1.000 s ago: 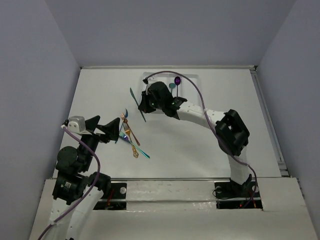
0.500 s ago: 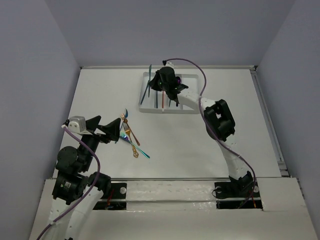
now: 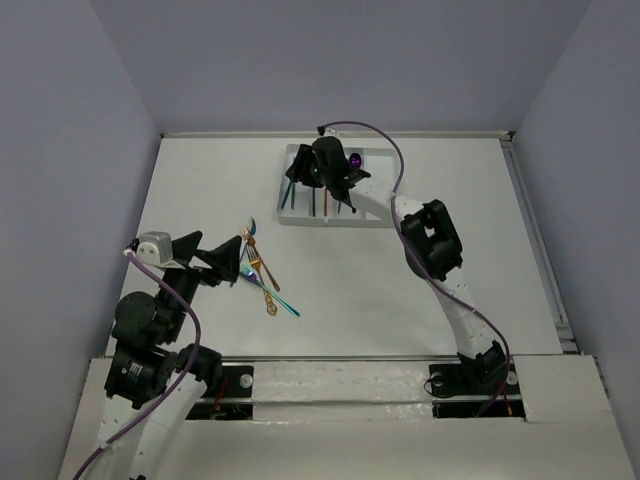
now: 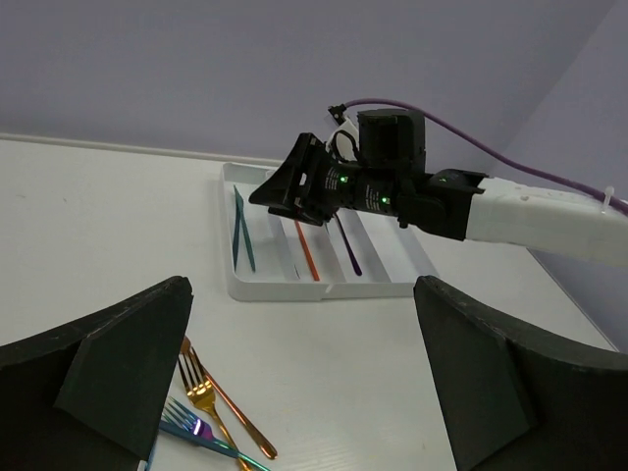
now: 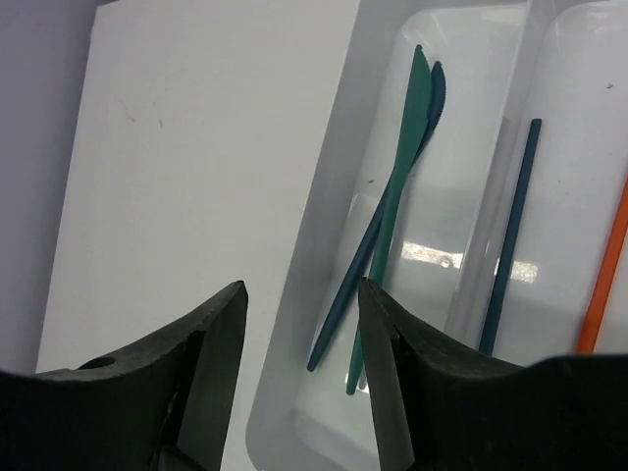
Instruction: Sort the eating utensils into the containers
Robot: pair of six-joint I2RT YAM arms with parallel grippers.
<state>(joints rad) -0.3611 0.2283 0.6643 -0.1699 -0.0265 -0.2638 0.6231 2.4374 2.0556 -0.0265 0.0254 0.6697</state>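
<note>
White arms [image 3: 460,315], black joints [image 3: 431,240], purple cables [image 3: 194,335].

orange stick [image 5: 601,280]: cut by right edge | tray [image 3: 300,219]: partly behind right arm [image 3: 425,240]

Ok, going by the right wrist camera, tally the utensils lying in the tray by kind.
Knives: 2, a teal knife and a darker blue knife
Sticks: 2, a dark blue stick and an orange stick
Total: 4
</note>
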